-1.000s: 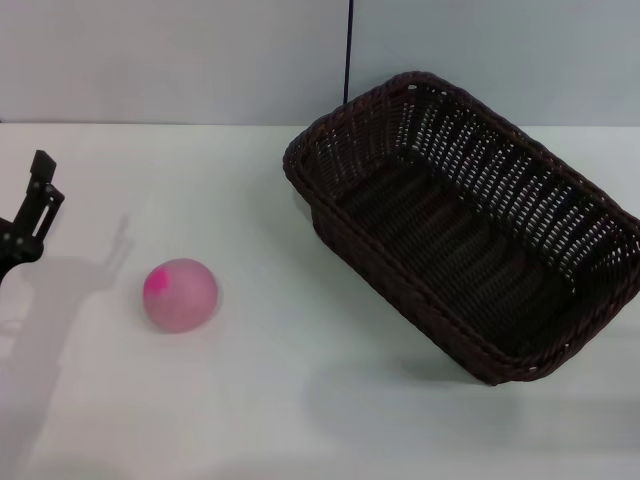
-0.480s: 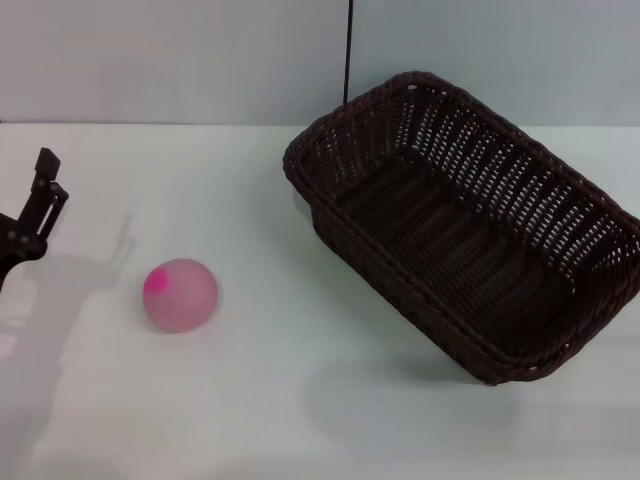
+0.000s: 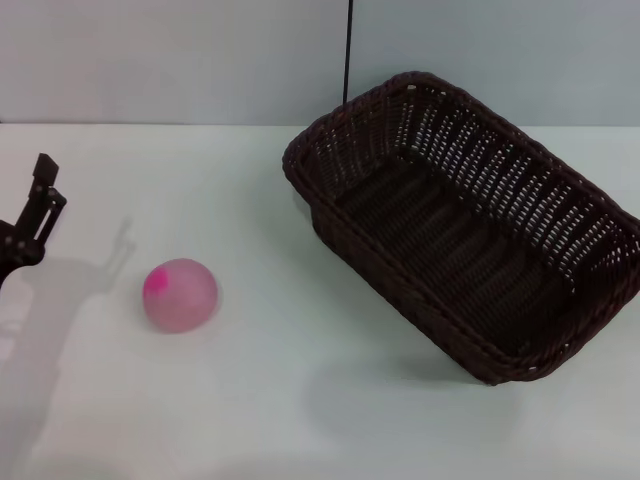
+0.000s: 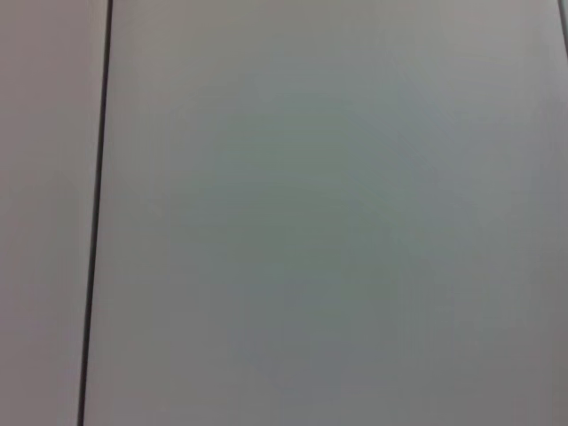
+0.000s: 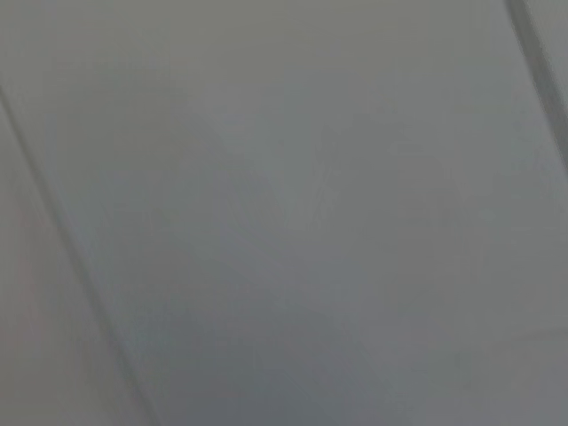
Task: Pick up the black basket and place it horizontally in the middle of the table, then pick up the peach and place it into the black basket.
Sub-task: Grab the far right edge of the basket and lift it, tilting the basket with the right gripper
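Black basket sits askew on the white table below a grey wall; left hand open and empty.

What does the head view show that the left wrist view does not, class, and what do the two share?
Only the head view shows the black basket lying at an angle on the right of the table, the peach on the left, apart from it, and the left gripper at the left edge. The left wrist view shows a plain pale panel with a dark seam. Neither shows the right gripper.
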